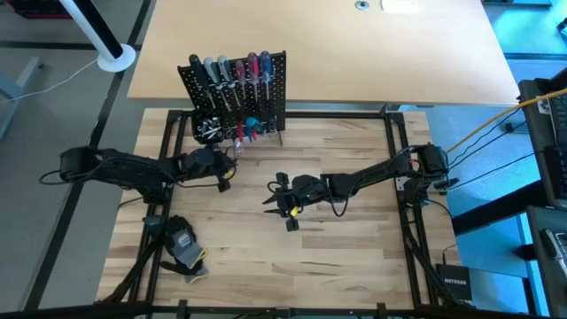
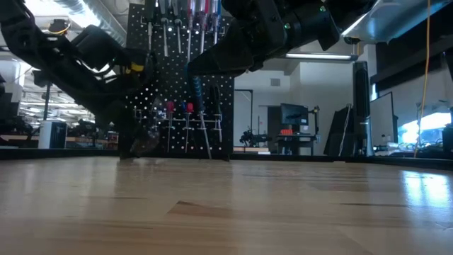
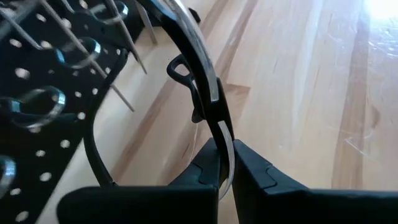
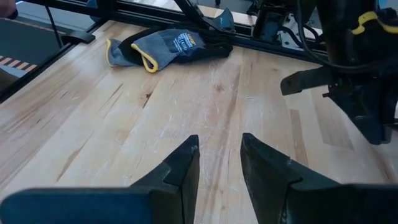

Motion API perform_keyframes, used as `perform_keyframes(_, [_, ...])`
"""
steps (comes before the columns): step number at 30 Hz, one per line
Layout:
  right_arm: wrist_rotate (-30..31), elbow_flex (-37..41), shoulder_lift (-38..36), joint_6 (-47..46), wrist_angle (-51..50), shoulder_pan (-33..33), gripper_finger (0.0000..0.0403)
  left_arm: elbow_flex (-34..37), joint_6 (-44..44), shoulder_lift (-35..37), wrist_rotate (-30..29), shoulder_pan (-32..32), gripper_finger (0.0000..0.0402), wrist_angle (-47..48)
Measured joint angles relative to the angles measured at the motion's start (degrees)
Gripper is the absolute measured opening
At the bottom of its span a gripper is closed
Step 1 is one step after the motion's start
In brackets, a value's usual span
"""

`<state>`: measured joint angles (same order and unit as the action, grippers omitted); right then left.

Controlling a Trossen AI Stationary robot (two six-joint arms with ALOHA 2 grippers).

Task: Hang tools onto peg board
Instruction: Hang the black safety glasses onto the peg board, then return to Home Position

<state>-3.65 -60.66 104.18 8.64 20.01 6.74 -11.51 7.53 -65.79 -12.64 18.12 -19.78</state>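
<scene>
My left gripper (image 1: 223,175) is pinched shut on a pair of safety glasses (image 3: 208,99), just in front of the peg board (image 1: 266,106) at the table's (image 1: 354,257) back edge; my right gripper (image 1: 276,197) hovers mid-table, fingers parted, empty; a glove (image 1: 184,246) lies near the front left.

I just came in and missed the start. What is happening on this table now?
The left pincer is shut on a pair of safety glasses beside the peg board, which already carries a row of screwdrivers. The right pincer hangs open and empty over the middle of the table. A glove lies near the front left corner.
</scene>
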Motion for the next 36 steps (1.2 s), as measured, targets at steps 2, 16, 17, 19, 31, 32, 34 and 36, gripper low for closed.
perform_keyframes(2, [-0.01,0.0,0.0,0.0,-0.01,0.0,0.0117,0.0,-0.08,-1.66,0.64,0.35,0.0006,-1.45])
perform_keyframes(16, [-0.95,0.0,0.0,-0.9,-0.16,0.0,0.0117,-0.07,-4.31,-4.09,-2.08,1.98,0.0026,-0.78])
perform_keyframes(17, [-0.95,0.0,0.0,-0.92,-0.17,0.0,0.0117,-0.07,-4.51,-4.09,-2.22,1.98,0.0032,-0.79])
perform_keyframes(19, [-0.95,0.0,0.0,-0.9,-0.17,0.0,0.0117,-0.07,-4.81,-4.09,-2.36,1.98,0.0043,-0.92])
perform_keyframes(31, [-0.95,0.0,0.0,-1.31,-0.38,0.0,0.0117,-1.89,-2.53,-1.19,-2.19,1.91,0.0156,3.14])
perform_keyframes(32, [-0.95,0.0,0.0,-1.31,-0.47,0.0,0.0117,-2.4,-2.6,-0.2,-2.16,1.91,0.0164,5.06])
perform_keyframes(34, [-0.94,0.0,0.0,-1.31,-0.58,0.0,0.0117,-3.36,-2.87,2.16,-2.19,1.91,0.0177,9.62])
perform_keyframes(36, [-0.95,0.0,0.0,-1.31,-0.57,0.0,0.0117,-4.24,-3.66,4.66,-2.16,1.76,0.0184,14.41])
